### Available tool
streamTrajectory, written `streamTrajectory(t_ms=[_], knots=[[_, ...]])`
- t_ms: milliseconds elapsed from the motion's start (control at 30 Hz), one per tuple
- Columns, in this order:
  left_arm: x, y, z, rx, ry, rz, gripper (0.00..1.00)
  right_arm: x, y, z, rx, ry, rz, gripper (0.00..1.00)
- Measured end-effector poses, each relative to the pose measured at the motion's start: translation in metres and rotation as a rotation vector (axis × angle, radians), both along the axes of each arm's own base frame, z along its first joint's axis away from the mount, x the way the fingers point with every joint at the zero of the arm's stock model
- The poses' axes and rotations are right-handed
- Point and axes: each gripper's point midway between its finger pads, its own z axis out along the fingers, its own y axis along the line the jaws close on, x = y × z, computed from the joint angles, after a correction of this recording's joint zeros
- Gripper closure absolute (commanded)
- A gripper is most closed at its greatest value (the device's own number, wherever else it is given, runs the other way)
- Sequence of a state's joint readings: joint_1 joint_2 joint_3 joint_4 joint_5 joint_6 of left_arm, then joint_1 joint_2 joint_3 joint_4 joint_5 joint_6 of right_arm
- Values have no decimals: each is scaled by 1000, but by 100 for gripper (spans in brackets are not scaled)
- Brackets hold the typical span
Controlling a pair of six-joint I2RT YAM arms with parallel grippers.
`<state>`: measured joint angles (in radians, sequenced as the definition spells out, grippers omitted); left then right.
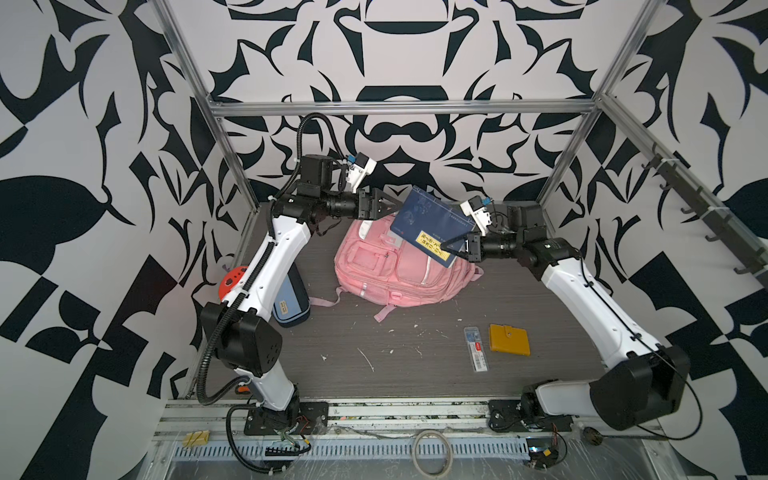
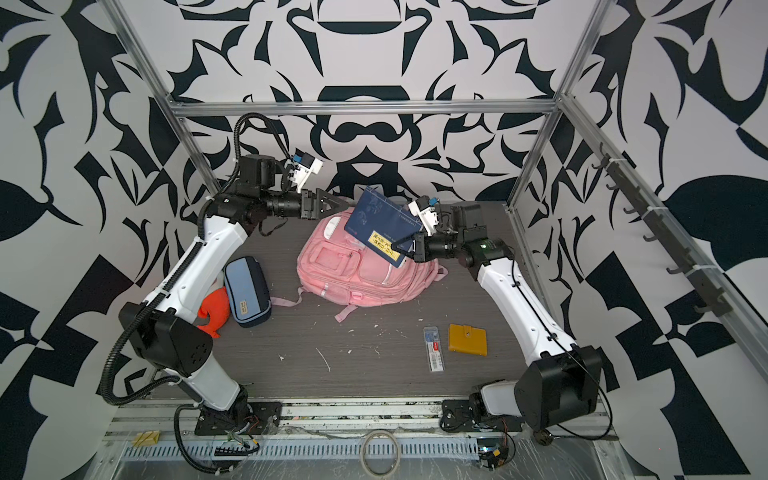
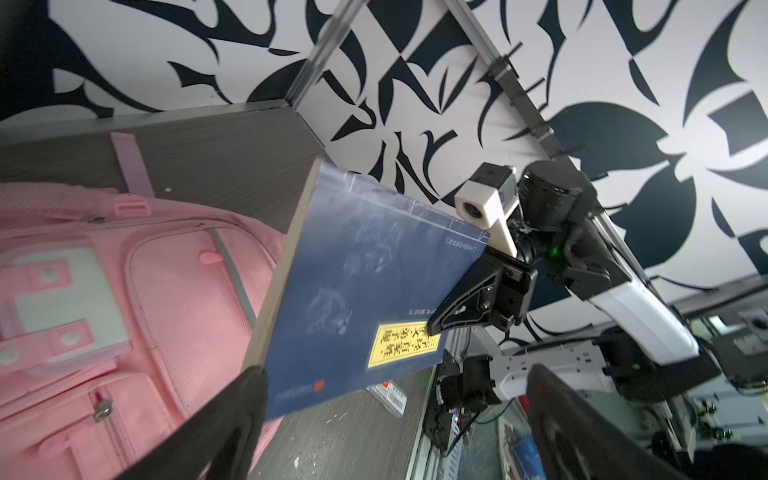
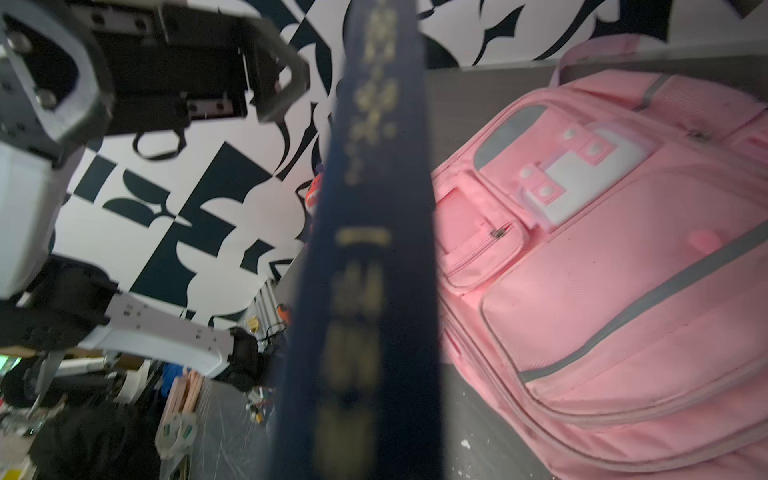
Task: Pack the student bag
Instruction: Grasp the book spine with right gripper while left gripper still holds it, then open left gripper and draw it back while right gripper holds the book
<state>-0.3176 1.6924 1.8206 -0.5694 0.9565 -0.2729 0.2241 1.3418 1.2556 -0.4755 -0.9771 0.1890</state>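
The student bag (image 1: 390, 270) is lying flat in the middle of both top views, on the grey surface (image 1: 415, 374), with its front pockets facing up and its straps trailing toward the lower part of the frame. The right tool (image 1: 451, 245) is reaching in from the right and clamping its fingers on the yellow-labelled end of a dark blue book (image 1: 428, 220), holding it tilted in the air over the bag's upper right part. The left tool (image 1: 390, 204) is hovering at the book's left edge with its fingers spread wide apart, gripping nothing; in the left wrist view one fingertip (image 3: 249, 382) is sitting just beside a corner of the book, and contact cannot be told. A blue pencil case (image 2: 247, 291) and an orange plush toy (image 2: 214, 309) are resting at the left, beside the left arm. A yellow wallet (image 1: 509, 339) and a small clear case (image 1: 475, 348) are lying side by side at the lower right.
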Motion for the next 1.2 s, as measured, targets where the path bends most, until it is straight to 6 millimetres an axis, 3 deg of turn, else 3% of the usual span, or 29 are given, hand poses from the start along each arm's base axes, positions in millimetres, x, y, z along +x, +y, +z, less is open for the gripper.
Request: streamTrajectory(t_ms=[267,433,533,767,933,967,1067,1100,1133,1167,1200], knots=[[-17,-20,-22,-13,74,-128,1,-36,3,18,54,-66,144,100],[-40,-39,-33,-22,119,-216,2,-41,5,22,86,-72,191,100],[-45,-42,-41,-24,154,-235,16,-39,4,21,96,-67,199,100],[-47,-40,-42,-50,176,-255,66,-33,2,23,123,-60,213,100],[-57,-37,-39,-77,187,-278,95,-34,1,25,133,-52,219,100],[-58,-36,-36,-82,183,-277,100,-34,1,26,136,-51,221,97],[-61,-35,-33,-95,179,-278,100,-33,1,30,142,-65,221,68],[-62,-35,-33,-98,184,-277,100,-29,1,34,144,-82,209,55],[-62,-35,-34,-102,186,-276,100,-25,0,37,144,-94,187,34],[-62,-35,-36,-107,194,-275,100,-21,-1,39,144,-111,161,24],[-61,-35,-39,-110,205,-271,100,-19,-3,42,146,-128,135,20]])
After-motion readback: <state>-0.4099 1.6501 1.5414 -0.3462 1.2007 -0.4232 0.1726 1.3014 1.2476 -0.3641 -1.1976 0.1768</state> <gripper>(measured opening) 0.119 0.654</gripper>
